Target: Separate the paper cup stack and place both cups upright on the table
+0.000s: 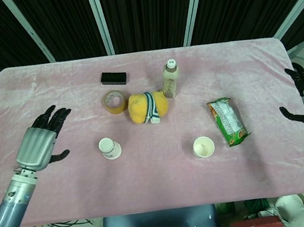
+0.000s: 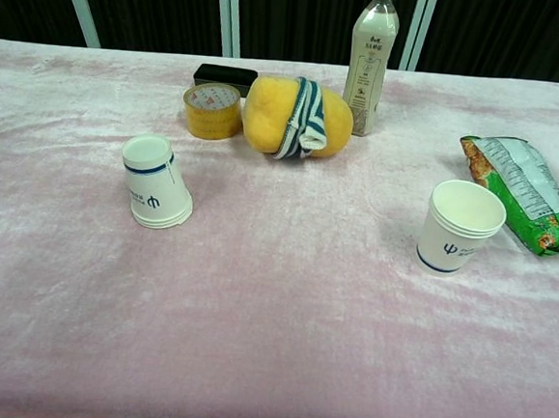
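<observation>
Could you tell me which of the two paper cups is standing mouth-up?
The paper cup beside the green snack bag; the other cup sits rim-down.

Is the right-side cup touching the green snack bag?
Apart. The head view shows pink cloth between the cup and the snack bag.

A table (image 1: 258, 66) covered in a pink velvety cloth is carrying everything. Toward the back a small black box (image 1: 113, 77) is lying flat, with a roll of yellow tape (image 1: 114, 101) just in front of it. A yellow plush toy (image 1: 147, 107) with a striped band is resting beside the tape, and a capped drink bottle (image 1: 170, 79) is standing upright next to the toy. One paper cup (image 2: 156, 182) is sitting upside down at the left; another paper cup (image 2: 458, 226) is standing mouth-up at the right, near a green snack bag (image 2: 526, 193) lying flat.
</observation>
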Motion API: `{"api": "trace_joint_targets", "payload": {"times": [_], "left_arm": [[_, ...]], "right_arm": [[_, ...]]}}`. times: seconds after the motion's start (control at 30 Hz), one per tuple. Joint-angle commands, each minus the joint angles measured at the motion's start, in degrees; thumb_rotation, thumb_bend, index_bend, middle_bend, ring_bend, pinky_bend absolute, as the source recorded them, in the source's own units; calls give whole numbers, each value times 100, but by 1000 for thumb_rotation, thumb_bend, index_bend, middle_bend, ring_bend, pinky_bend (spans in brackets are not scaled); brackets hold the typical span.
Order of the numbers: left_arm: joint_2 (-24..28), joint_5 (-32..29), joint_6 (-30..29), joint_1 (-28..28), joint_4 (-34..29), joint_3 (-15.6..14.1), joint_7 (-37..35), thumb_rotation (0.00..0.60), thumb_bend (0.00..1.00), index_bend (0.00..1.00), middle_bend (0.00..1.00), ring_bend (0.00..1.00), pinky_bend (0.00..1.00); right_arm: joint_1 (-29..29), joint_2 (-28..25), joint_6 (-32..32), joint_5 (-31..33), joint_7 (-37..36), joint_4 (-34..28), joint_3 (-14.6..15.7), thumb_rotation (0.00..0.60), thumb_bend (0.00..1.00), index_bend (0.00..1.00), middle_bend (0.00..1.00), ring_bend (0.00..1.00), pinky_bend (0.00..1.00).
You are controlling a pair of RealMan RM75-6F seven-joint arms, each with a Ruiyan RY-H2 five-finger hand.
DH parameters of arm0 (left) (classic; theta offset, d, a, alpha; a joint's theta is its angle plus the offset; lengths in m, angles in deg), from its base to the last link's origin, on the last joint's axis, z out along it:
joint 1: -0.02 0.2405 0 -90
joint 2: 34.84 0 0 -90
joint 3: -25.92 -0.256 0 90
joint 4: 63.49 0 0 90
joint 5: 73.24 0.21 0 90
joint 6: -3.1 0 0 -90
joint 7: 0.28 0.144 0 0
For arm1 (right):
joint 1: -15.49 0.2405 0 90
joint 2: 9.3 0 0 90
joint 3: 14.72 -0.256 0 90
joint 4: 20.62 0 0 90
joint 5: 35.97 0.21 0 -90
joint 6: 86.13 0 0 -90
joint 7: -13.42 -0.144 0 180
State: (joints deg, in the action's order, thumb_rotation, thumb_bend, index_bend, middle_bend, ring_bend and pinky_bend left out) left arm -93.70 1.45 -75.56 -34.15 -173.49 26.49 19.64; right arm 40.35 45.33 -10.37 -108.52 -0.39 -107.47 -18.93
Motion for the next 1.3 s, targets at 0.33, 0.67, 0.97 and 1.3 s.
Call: {"api": "trace_joint_targets", "payload": {"times": [0.33, 0.67, 0.97, 1.3], "left_arm": [[-323, 1012, -1852, 2072, 2157, -789, -2392, 600, 107, 80, 112, 0, 179], [-511, 957, -1426, 2269, 2869, -683, -3044, 600, 108, 84, 112, 0, 124], [-527, 1030, -1179, 2240, 2768, -502, -2747, 600, 108, 84, 112, 0, 127], [-472, 1101, -1093, 2279, 2576, -329, -2602, 600, 108, 92, 112, 0, 127]], "right_arm": [[-1483, 907, 1651, -1194, -197, 1180, 661, 600, 153, 100, 0, 89, 198], [-1776, 1094, 1784, -1645, 141, 1080, 858, 600, 153, 91, 0, 90, 198], [-1848, 1012, 1656, -1633, 40, 1039, 749, 600, 153, 89, 0, 90, 198], [-1791, 927, 1487, -1798, 217, 819, 674, 600, 153, 87, 0, 90, 198]]}}
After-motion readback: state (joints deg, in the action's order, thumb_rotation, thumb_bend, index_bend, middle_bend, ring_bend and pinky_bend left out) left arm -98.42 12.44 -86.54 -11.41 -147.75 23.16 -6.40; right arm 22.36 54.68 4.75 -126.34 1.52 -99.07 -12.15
